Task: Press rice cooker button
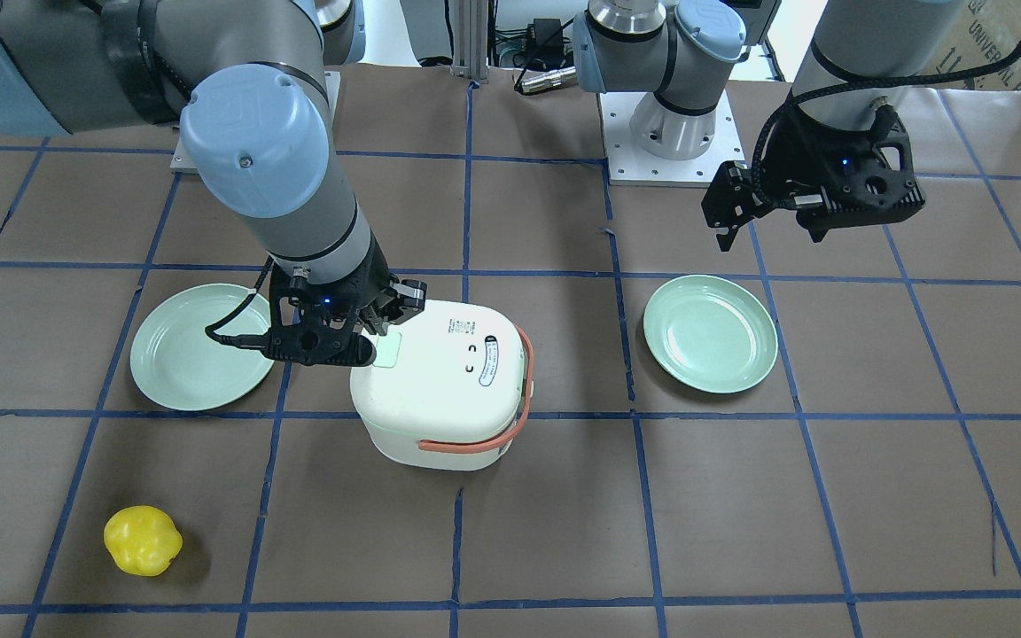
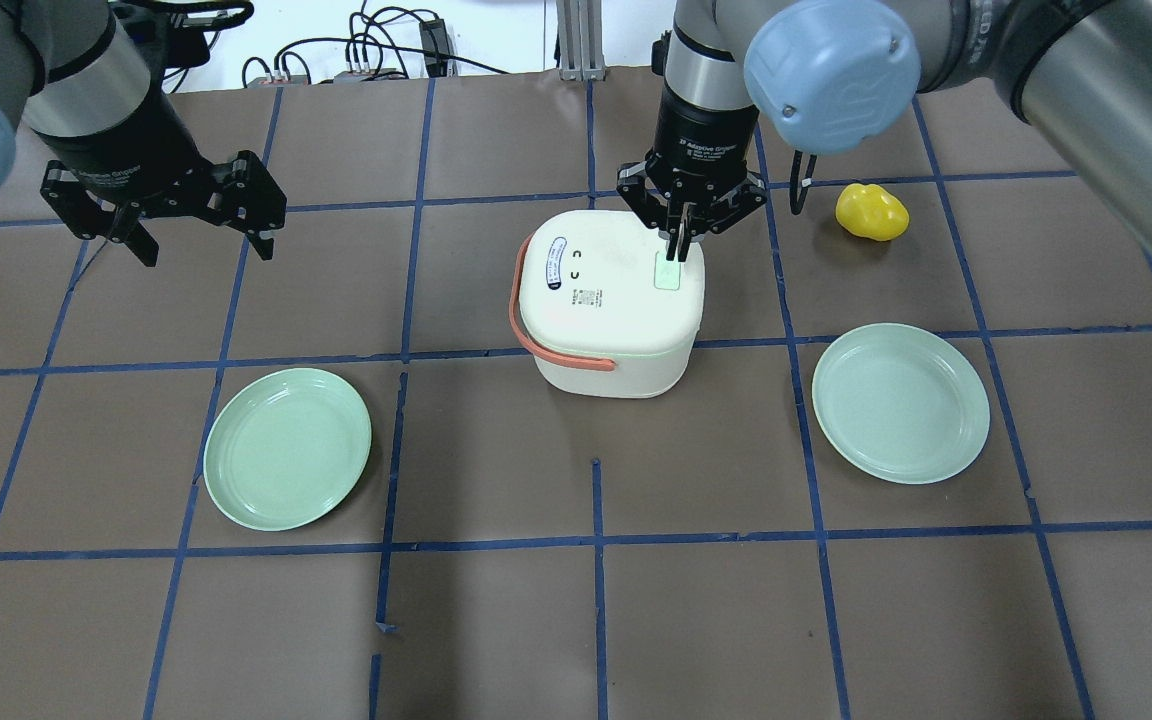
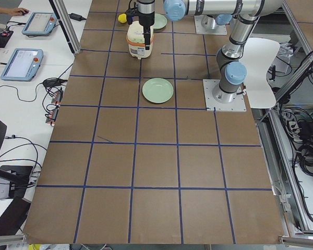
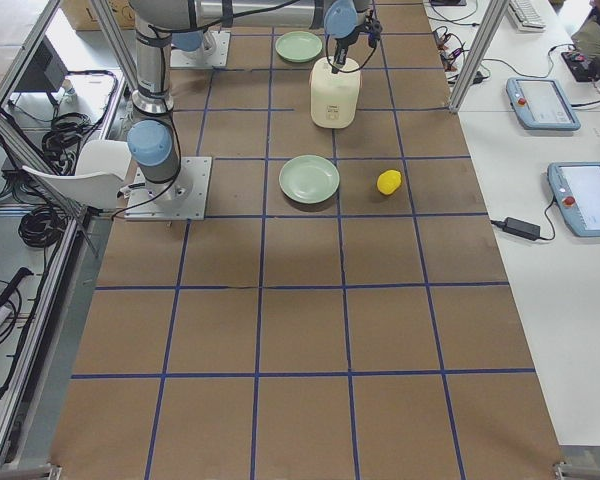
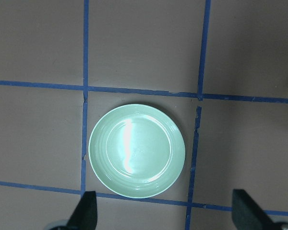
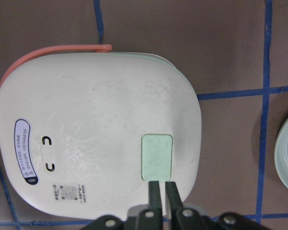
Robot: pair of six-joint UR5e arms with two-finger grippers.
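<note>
The white rice cooker [image 2: 611,300] with an orange handle [image 2: 528,330] stands mid-table. A pale green button [image 2: 669,272] sits on its lid and also shows in the right wrist view [image 6: 157,156]. My right gripper [image 2: 674,250] is shut and points straight down. Its fingertips [image 6: 157,188] are at the button's edge nearest the wrist camera, and I cannot tell whether they touch. My left gripper [image 2: 206,250] is open and empty, hovering well off to the cooker's left, above a green plate [image 5: 137,151].
Two pale green plates lie on the table, one on my left [image 2: 288,448] and one on my right [image 2: 901,402]. A yellow toy pepper [image 2: 871,211] lies beyond the right plate. Blue tape lines grid the brown table cover.
</note>
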